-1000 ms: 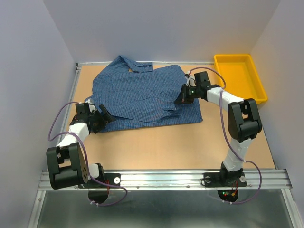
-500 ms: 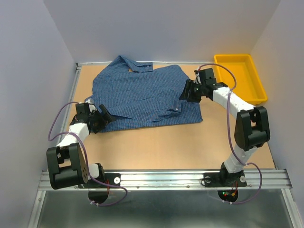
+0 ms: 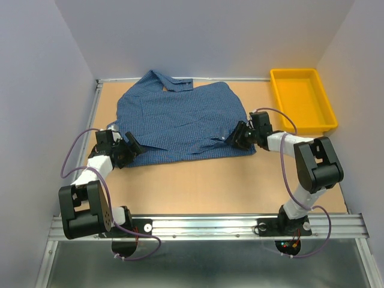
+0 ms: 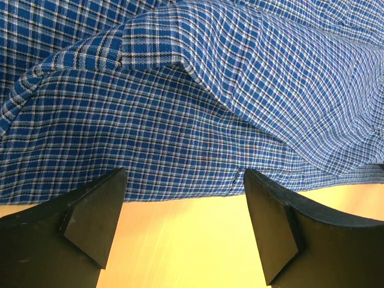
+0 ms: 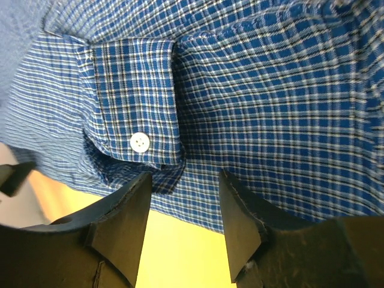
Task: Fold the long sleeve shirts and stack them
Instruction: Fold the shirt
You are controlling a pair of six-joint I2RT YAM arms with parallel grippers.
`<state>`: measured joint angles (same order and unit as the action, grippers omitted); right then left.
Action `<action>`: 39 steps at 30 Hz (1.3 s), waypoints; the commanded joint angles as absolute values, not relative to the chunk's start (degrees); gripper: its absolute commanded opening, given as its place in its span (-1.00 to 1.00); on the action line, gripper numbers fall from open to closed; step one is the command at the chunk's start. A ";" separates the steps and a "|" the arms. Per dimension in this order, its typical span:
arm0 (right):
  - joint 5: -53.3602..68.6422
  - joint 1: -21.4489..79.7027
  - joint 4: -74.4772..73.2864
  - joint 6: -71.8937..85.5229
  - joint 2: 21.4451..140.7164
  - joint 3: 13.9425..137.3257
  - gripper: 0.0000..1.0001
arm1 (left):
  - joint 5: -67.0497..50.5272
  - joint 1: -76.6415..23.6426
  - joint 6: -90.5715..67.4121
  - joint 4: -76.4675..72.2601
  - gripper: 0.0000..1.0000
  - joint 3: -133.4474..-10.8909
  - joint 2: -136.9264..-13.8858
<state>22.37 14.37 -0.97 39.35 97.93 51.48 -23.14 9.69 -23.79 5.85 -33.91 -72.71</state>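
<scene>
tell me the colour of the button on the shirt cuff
White button, best in right wrist view.

I work at a light tan wooden desk (image 3: 198, 186), lit evenly with only soft shadows on it. Plain pale lavender-grey walls box it in on three sides: the left wall (image 3: 36, 90), the back wall (image 3: 204, 36) and the right wall (image 3: 360, 72). A thin pale strip (image 3: 98, 108) edges the desk's left and far sides. Along my near edge runs a slotted aluminium rail (image 3: 204, 223), and nearer still lies a dull grey metal sheet (image 3: 198, 264).
</scene>
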 commanded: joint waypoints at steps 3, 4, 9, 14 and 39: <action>27.24 14.77 21.34 46.49 98.96 46.94 0.08 | -23.73 9.23 -22.68 5.45 0.82 -35.68 -71.19; 28.29 14.77 22.58 46.76 99.57 46.50 0.08 | -23.73 9.23 -22.68 5.45 0.82 -35.68 -71.19; 31.28 14.77 27.07 46.94 103.26 46.49 0.07 | -23.73 9.23 -22.68 5.45 0.82 -35.60 -71.28; 32.34 14.77 27.51 45.97 104.76 47.37 0.06 | -23.73 9.23 -22.68 5.45 0.82 -35.68 -71.28; 23.22 14.94 -9.39 40.87 92.90 60.11 -0.88 | -23.73 9.23 -22.68 5.54 0.82 -35.68 -71.28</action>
